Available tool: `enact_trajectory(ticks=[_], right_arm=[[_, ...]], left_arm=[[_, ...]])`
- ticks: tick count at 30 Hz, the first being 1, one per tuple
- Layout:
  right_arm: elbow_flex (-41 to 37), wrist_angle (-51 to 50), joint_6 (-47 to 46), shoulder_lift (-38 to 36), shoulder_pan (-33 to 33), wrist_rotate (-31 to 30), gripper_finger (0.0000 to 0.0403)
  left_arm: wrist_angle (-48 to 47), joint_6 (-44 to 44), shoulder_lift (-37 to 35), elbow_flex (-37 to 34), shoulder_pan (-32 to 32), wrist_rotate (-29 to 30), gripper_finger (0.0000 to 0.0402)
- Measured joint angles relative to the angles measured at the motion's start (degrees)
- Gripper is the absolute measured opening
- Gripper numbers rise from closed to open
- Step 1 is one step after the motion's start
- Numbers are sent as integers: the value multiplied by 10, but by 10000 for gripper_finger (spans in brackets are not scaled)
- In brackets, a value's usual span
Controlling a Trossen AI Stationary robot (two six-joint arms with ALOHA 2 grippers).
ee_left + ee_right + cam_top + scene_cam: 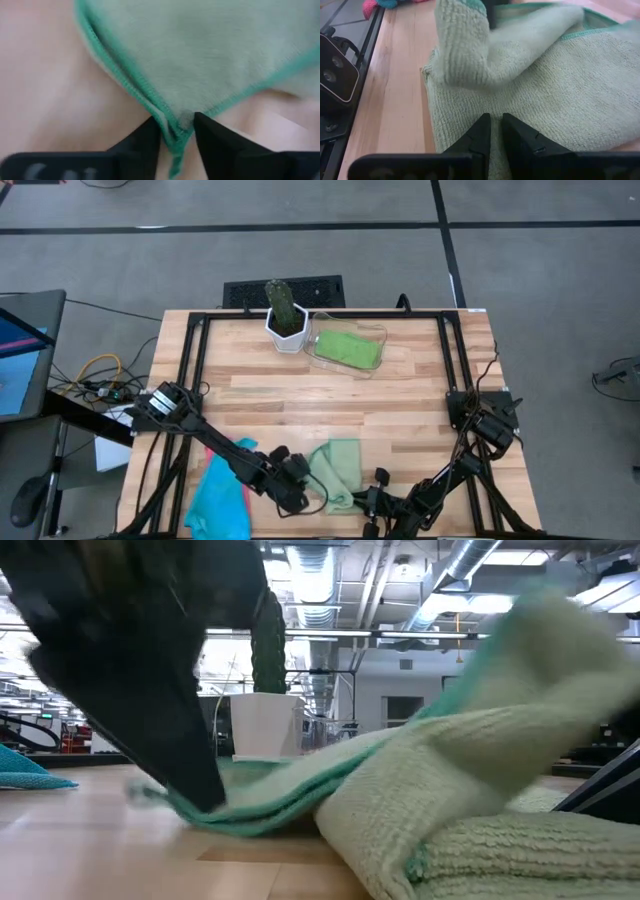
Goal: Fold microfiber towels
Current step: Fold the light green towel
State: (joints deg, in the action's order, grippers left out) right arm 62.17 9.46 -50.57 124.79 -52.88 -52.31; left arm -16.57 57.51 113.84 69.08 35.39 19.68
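Observation:
A light green towel (338,465) lies crumpled near the table's front edge, between my two grippers, and also shows in the low view (470,820). My left gripper (303,498) is shut on its corner at the towel's left side. My right gripper (372,500) is shut on the towel at its right, near side. A turquoise towel (220,495) lies bunched at the front left under my left arm. A bit of the pink towel (367,6) shows beside it. The second green towel (348,348) lies in the clear tray. My left gripper pinches a hemmed corner (176,134) of the green towel between its two fingers (150,137). The corner tip sticks out past them. The corner is low over the table (205,805), and the cloth runs away from it in loose folds. My right gripper has its two fingers (481,132) almost together on the towel's near part (495,112), a little in from its edge, coming low over the table. The fingers hide how many layers they hold. The cloth around them lies on the table, and a thick fold (465,45) rises beyond.
A cactus in a white pot (288,328) and the clear tray (378,335) stand at the far middle. A black frame rail (190,380) runs along the table's sides. A small camera box (335,75) sits at the front edge by the towel.

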Motion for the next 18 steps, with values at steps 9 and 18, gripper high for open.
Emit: enact_trajectory(ticks=[9,18], right_arm=[[0,0,0,0,0,0,75],[0,1,0,0,0,0,75]], left_arm=[[-17,-73,-1,66,-11,0,11],[-17,-171,-1,111,-71,16,9]])
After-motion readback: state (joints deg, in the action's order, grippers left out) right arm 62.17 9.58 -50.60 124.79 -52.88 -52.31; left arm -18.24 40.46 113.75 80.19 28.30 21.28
